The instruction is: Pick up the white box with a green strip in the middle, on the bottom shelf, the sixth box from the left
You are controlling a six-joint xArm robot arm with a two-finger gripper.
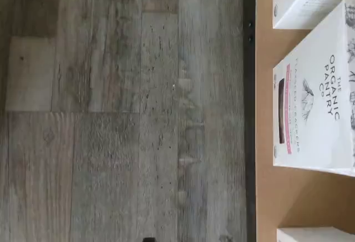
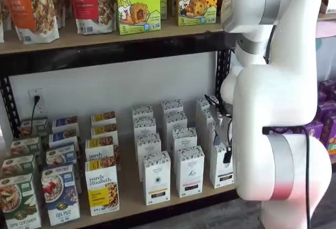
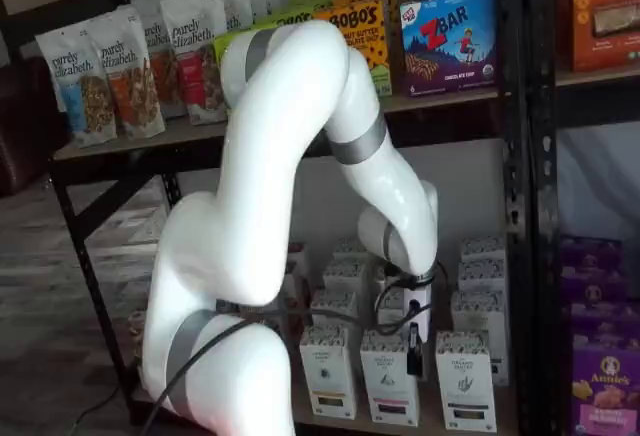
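The white box (image 2: 223, 173) stands upright on the bottom shelf (image 2: 128, 200), in the front row, as the last of the three white cartons there and the one closest to the arm. Its long axis is vertical and its narrow front face is turned outward, toward the arm. The strip on its front looks dark in both shelf views.

The hand (image 3: 413, 359) hangs down in front of this row, fingers pointing to the floor. In a shelf view it sits before the gap between the middle carton (image 3: 390, 378) and the white box (image 3: 465, 381), at about the height of their tops. So the box lies behind the hand, deeper in the shelf, and a little to one side of it. The fingers are seen only from the side, so no gap shows, but they appear to stand fully apart, and nothing is between them.

The wrist view looks mostly at the wooden floor (image 1: 111, 142) and the shelf edge, with a pink-striped carton (image 1: 316, 103) under it.

I judge that the hand must shift sideways toward the last carton and then go in around its narrow body, as the neighbour stands close
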